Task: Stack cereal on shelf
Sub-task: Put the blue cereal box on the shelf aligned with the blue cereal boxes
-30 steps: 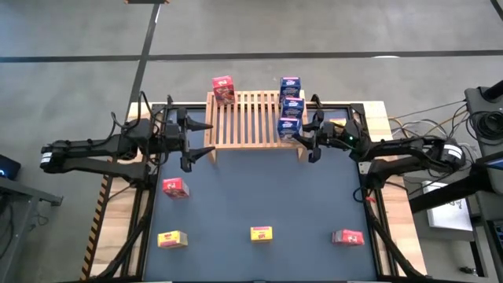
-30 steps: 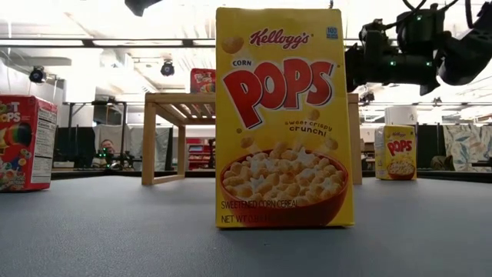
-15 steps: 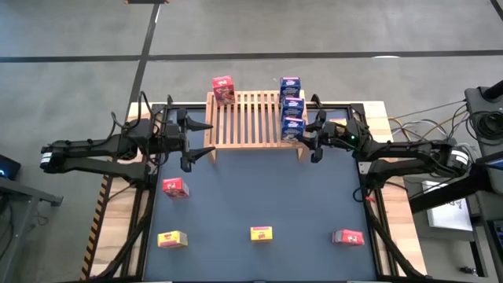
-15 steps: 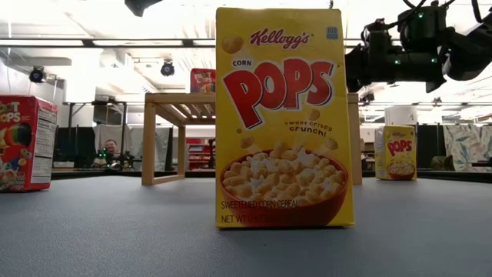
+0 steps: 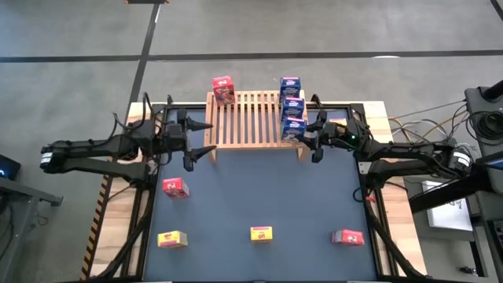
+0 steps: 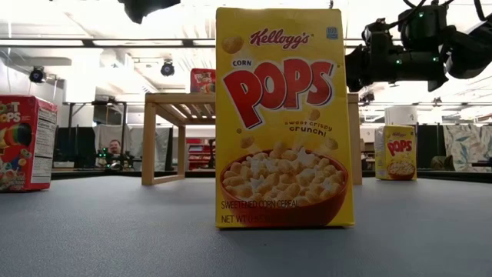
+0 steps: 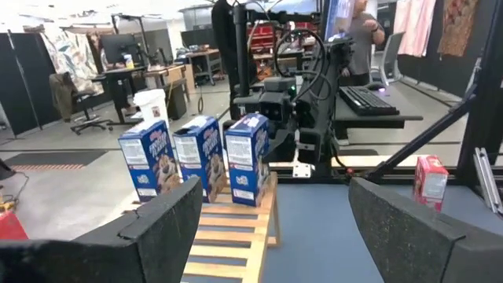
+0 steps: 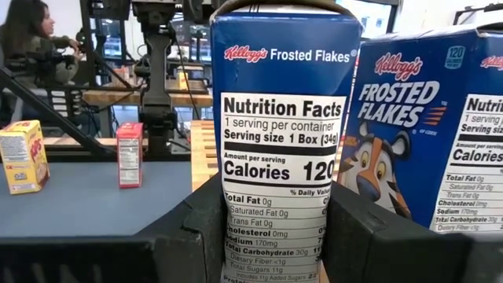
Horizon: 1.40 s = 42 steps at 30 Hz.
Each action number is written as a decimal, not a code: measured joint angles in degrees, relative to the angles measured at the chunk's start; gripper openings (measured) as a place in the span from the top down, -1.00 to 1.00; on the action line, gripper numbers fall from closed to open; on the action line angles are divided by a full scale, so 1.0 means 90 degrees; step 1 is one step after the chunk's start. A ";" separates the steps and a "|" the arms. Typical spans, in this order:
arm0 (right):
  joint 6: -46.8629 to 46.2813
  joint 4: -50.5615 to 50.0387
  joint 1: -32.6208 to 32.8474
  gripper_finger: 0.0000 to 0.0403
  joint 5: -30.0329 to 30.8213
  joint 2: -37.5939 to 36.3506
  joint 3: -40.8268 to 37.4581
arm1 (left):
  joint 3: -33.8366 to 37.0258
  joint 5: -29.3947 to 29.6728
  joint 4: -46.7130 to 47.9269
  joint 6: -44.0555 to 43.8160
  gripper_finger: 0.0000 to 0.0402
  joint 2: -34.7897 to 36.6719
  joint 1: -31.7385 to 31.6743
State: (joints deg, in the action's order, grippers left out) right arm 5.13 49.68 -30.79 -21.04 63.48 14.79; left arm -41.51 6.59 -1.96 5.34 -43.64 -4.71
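We note the light slatted wooden shelf on short legs, three glossy blue cardboard cereal boxes upright in a row along its right end, one red box at its far left corner. The right gripper is clamped on the nearest blue box; its wrist view shows flat padded fingers pressing both sides. The left gripper, beside the shelf's left end, stands spread and empty. The low view shows the yellow box's printed front.
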 joint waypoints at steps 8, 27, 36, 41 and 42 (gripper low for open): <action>0.0022 -0.0093 -0.0002 0.12 -0.0008 0.0002 0.0137 | 0.0209 -0.0002 -0.0005 -0.0188 -0.51 -0.0017 0.0000; -0.0072 -0.0028 -0.0002 0.05 -0.0019 0.0005 0.0189 | 0.0213 -0.0005 -0.0012 -0.0231 -0.51 -0.0022 0.0000; -0.0071 -0.0020 -0.0002 0.01 -0.0005 0.0002 0.0189 | 0.0213 -0.0007 -0.0012 -0.0325 -0.51 -0.0022 0.0000; -0.0070 -0.0023 -0.0002 0.00 -0.0005 -0.0007 0.0189 | 0.0213 -0.0007 -0.0017 -0.0326 -0.51 -0.0022 0.0000; -0.0068 -0.0023 0.0000 0.00 -0.0005 -0.0015 0.0189 | 0.0213 -0.0007 -0.0017 -0.0328 -0.51 -0.0022 0.0000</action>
State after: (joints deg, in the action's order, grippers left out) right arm 4.51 49.47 -30.79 -21.08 63.34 16.49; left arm -39.59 6.52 -2.11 2.39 -43.83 -4.71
